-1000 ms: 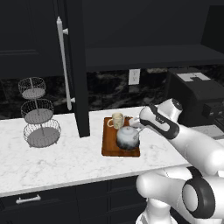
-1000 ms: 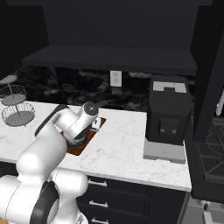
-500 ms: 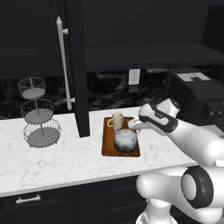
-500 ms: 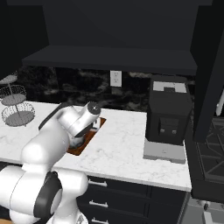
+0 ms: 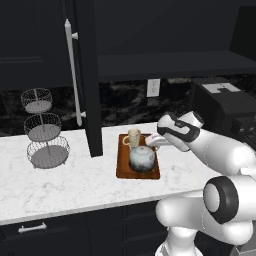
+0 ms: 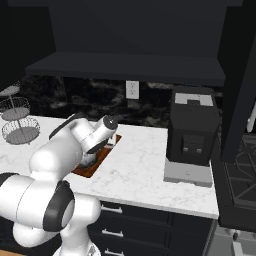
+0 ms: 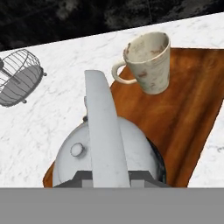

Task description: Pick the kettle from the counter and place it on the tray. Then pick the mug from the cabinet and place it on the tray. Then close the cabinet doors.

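The reddish-brown tray point(image 5: 121, 169) lies on the white marble counter point(image 5: 75, 185). The cream mug point(image 5: 134, 137) stands upright on the tray's far end, its handle to the left. The silvery kettle point(image 5: 142, 159) is on the tray's near half, right in front of the mug. My gripper point(image 5: 151, 142) reaches in from the right over the kettle, shut on its thin arched handle point(image 7: 105, 131). In the hand view the kettle point(image 7: 131, 153) is directly below, with the mug point(image 7: 148, 61) beyond it on the tray point(image 7: 188, 113). One black cabinet door point(image 5: 85, 75) stands open, edge-on, left of the tray.
A three-tier wire basket stand point(image 5: 42, 131) occupies the counter's left end. A black coffee machine point(image 6: 192, 130) stands to the right of the tray. A wall outlet point(image 5: 153, 87) is behind the tray. Another black door edge point(image 6: 240, 80) hangs at the far right above a stove point(image 6: 240, 175).
My hand has shifted a little to the left and lower, and the kettle has moved with it towards the tray's middle. The mug has stayed put.
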